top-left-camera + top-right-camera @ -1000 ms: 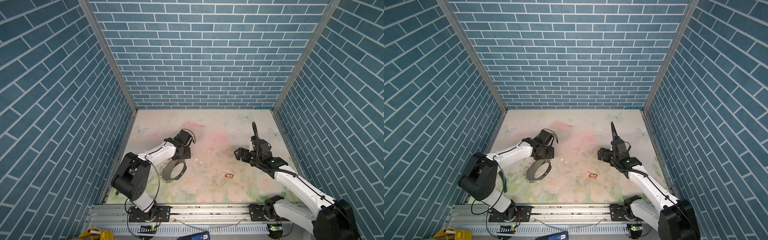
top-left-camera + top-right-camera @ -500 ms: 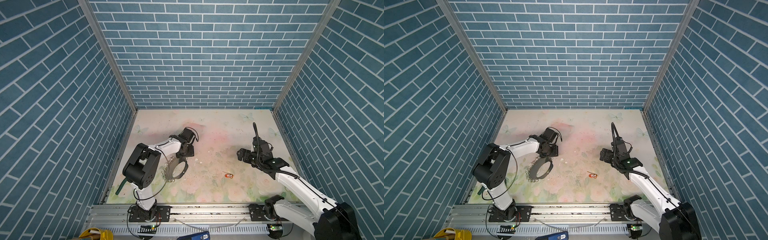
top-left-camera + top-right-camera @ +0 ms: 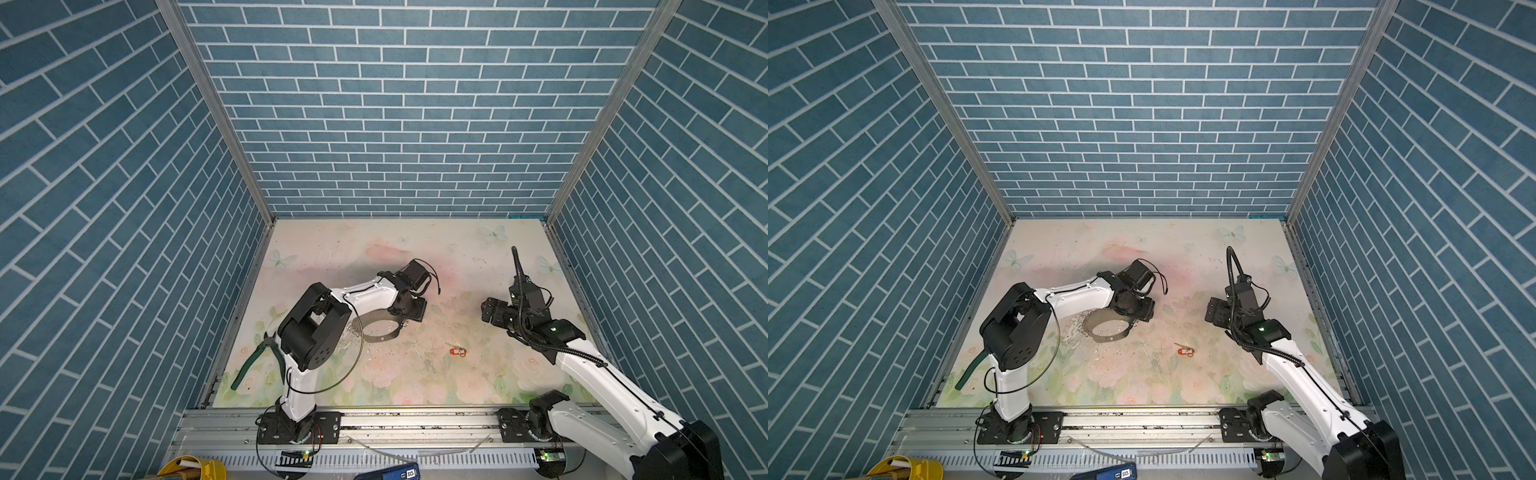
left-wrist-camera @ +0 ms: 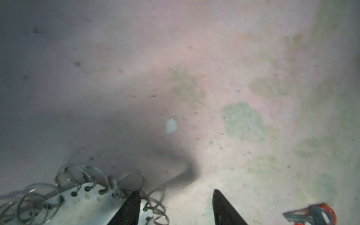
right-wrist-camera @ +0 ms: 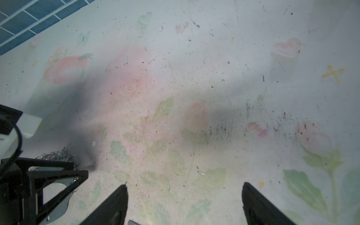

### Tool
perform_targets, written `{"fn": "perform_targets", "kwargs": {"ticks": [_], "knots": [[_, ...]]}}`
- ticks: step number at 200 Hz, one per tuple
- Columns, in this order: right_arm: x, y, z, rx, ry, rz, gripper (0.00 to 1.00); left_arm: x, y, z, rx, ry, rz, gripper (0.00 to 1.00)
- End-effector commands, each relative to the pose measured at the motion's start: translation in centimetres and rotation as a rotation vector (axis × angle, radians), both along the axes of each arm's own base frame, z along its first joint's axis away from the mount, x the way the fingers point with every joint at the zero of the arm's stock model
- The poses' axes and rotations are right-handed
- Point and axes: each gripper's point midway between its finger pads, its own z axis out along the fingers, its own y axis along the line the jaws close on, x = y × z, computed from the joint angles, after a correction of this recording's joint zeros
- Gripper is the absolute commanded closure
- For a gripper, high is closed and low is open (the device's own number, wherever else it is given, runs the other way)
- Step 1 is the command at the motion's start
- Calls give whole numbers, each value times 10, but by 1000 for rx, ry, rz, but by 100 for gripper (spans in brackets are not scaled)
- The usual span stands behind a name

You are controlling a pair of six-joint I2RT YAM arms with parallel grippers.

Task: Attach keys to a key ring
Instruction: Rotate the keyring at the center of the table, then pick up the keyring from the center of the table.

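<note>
The key ring (image 3: 380, 337) (image 3: 1109, 337) is a dark hoop lying on the floral mat left of centre, with small silver rings along its left rim. In the left wrist view it is a pale band (image 4: 81, 202) with numbered holes and wire rings. My left gripper (image 3: 409, 311) (image 3: 1136, 309) (image 4: 176, 191) hangs low over the hoop's far right rim, open; one finger (image 4: 128, 208) overlaps the band, and mat shows in the gap. The orange-red key tag (image 3: 458, 352) (image 3: 1185, 351) (image 4: 319, 212) lies alone on the mat. My right gripper (image 3: 492, 311) (image 3: 1214, 309) (image 5: 184, 185) is open over bare mat.
Green-handled pliers (image 3: 253, 365) (image 3: 971, 370) lie by the left wall beside the left arm's base. Blue brick walls close in three sides. A metal rail (image 3: 415, 419) runs along the front edge. The left gripper's black frame (image 5: 39, 185) shows in the right wrist view.
My left arm has folded its elbow in and its gripper has shifted right and a little nearer, jaws slightly narrower; the hoop has slid right with it. The right arm has hardly moved.
</note>
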Motion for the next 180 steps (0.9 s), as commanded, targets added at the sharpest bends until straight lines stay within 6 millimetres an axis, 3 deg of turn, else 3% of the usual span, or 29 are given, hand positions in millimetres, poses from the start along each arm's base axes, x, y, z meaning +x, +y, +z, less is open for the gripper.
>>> {"fn": "perform_targets", "kwargs": {"ticks": [1, 23, 43, 76, 97, 132, 158, 180], "knots": [[2, 6, 13, 16, -10, 25, 12, -12, 2, 35, -51, -83, -63, 39], [2, 18, 9, 45, 15, 69, 17, -15, 30, 61, -80, -186, 25, 38], [2, 37, 6, 66, 45, 122, 22, -22, 62, 70, -106, -216, 131, 36], [1, 91, 1, 65, 91, 252, 29, -36, 118, 42, -102, -112, 326, 38], [-1, 134, -2, 63, 126, 344, 34, -43, 139, 23, -118, -53, 410, 39], [-5, 198, -12, 64, 195, 474, 48, -48, 148, 6, -157, -18, 457, 40], [-6, 227, -20, 88, 251, 519, 59, -47, 144, 0, -168, -5, 453, 41], [-8, 240, -29, 80, 293, 527, 67, -45, 145, -4, -158, -5, 456, 41]]}}
